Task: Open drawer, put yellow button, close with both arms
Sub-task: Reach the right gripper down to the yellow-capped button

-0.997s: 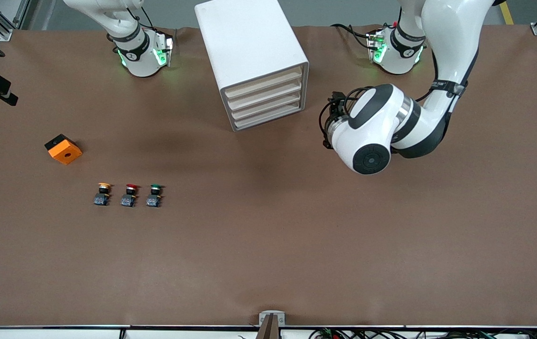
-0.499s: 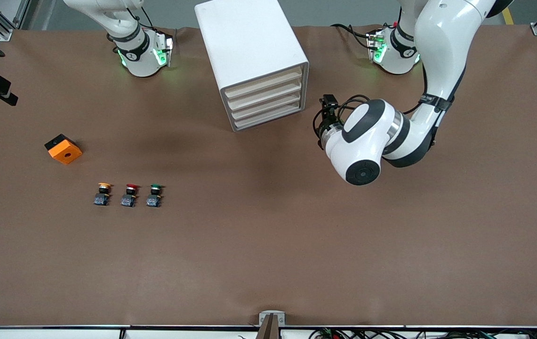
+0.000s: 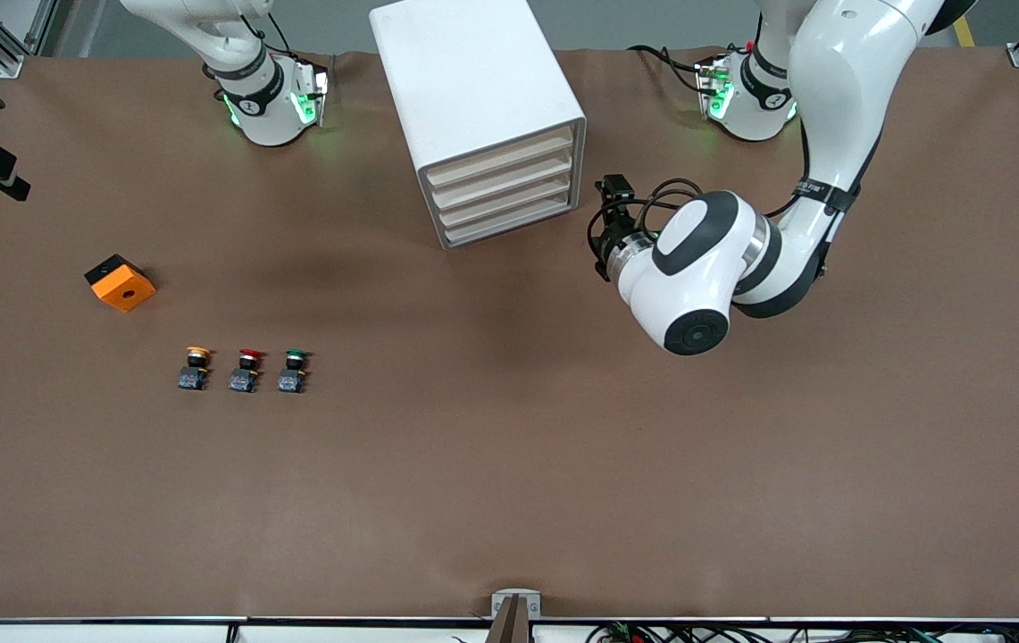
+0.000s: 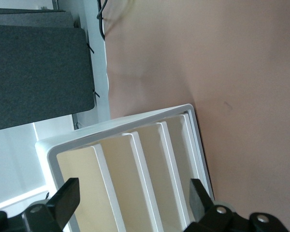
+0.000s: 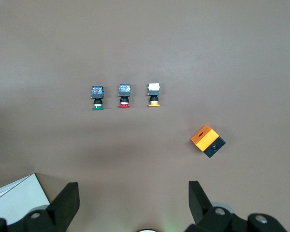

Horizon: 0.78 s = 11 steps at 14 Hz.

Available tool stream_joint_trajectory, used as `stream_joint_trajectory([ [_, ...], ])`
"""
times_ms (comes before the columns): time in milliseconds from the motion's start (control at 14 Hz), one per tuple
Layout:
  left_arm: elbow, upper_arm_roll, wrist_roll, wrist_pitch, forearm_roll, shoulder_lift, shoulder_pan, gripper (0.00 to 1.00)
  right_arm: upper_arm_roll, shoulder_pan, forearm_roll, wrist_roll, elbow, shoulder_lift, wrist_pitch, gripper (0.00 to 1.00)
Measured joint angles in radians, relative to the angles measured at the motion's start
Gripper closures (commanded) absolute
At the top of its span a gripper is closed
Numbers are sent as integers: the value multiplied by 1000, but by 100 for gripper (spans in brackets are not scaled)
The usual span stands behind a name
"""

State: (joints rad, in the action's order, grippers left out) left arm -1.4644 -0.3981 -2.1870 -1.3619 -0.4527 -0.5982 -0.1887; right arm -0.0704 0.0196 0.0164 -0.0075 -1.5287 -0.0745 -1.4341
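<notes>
Black and dull, the left gripper (image 4: 130, 205) has slid closer to the white cabinet's cream top drawer (image 3: 500, 159), fingers spread wide and empty. The right gripper (image 5: 130, 203) waits high, fingers spread too.

The left gripper (image 4: 130, 203) is sitting just in front of the cabinet (image 3: 482, 107), facing its drawers (image 3: 504, 186). The three buttons (image 3: 244, 370) are lying well apart from it, toward the right arm's end.

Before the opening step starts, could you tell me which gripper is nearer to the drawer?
Left. The left gripper faces the drawer; the right gripper hangs high over the table.
</notes>
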Motion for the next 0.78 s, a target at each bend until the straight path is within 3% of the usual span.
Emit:
stream_joint_trajectory([
  [784,31,6,-21,0,-65,-27,13,0,5,-5,-2,-1,-2,217,-27,0],
])
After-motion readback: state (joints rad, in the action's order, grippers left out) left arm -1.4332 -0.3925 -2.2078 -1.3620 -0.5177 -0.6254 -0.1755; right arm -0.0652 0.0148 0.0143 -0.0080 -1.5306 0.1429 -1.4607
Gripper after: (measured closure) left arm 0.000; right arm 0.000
